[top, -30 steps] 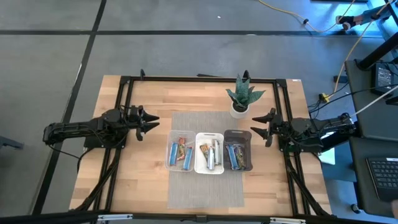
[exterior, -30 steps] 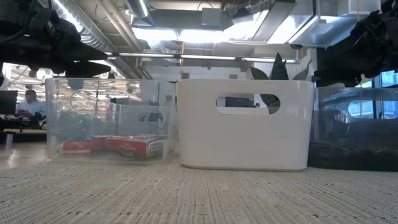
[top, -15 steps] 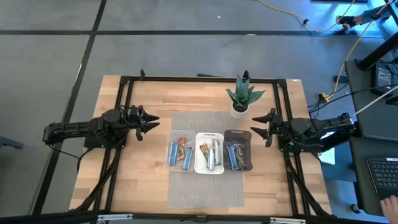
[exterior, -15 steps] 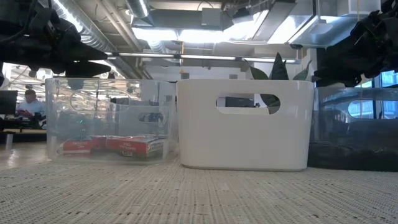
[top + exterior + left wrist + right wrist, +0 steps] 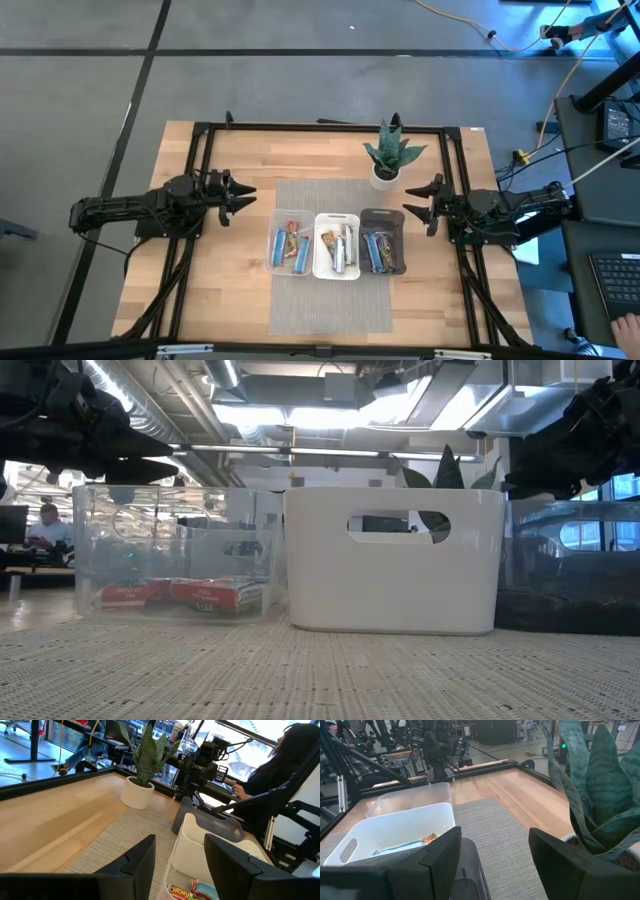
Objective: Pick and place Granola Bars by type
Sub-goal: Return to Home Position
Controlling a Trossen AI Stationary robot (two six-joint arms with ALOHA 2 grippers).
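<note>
The granola bars lie sorted in three bins on the grey mat: orange and blue ones (image 5: pixel 290 246) in the clear bin (image 5: pixel 275 224), silver and orange ones (image 5: pixel 339 247) in the white bin (image 5: pixel 317 268), blue and dark ones (image 5: pixel 380 250) in the dark grey bin (image 5: pixel 381 215). In the low view red-brown bars (image 5: pixel 190 593) rest on the clear bin's floor. My left gripper (image 5: pixel 246 196) hovers left of the bins, open and empty. My right gripper (image 5: pixel 412 207) hovers right of them, open and empty.
A potted green plant (image 5: pixel 390 156) stands on the table behind the dark bin, close to my right gripper. A black frame (image 5: pixel 300 127) runs around the wooden tabletop. Bare mat (image 5: pixel 330 305) lies in front of the bins. A person sits beyond the table in the left wrist view (image 5: pixel 280 765).
</note>
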